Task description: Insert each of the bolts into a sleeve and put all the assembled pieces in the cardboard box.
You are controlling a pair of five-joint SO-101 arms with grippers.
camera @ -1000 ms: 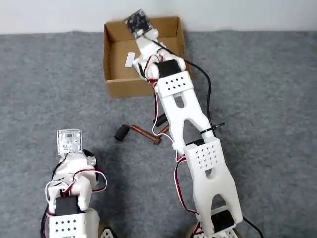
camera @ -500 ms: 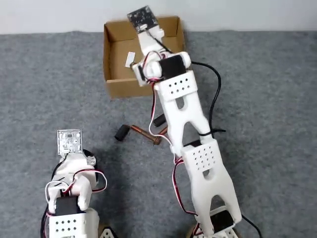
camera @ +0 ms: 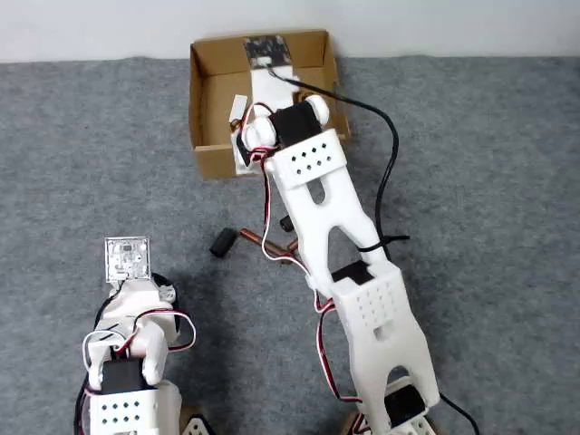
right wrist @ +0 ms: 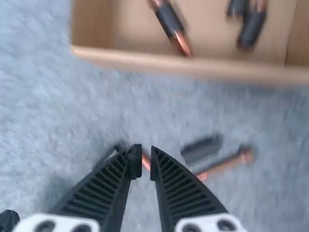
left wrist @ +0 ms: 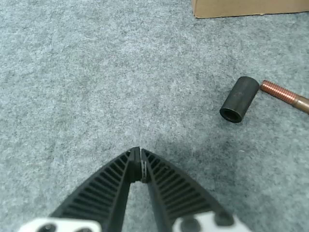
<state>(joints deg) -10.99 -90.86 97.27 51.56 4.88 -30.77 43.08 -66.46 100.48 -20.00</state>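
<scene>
Copper threaded bolts (right wrist: 181,44) already sleeved lay in the brown cardboard box (right wrist: 193,65); at its six o'clock two bare bolts (left wrist: 285,94) and two black cylindrical sleeves (left wrist: 240,99) waited, probably reachable by both arms. Right gripper (right wrist: 146,162) stood slightly parted, left gripper (left wrist: 140,164) closed, both empty.

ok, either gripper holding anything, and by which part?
Nothing held. Left gripper: fingers shut, empty. Right gripper: fingers slightly apart, nothing between them.

My right arm (camera: 376,308) is white plastic, with perforated plates and slotted links; red, white and black wires (camera: 321,340) trail along it, and a black cable (camera: 395,149) loops off at 3 o'clock. My left arm (camera: 127,313) matches. The left gripper (left wrist: 140,166) and right gripper (right wrist: 143,166) are black and ribbed.
</scene>
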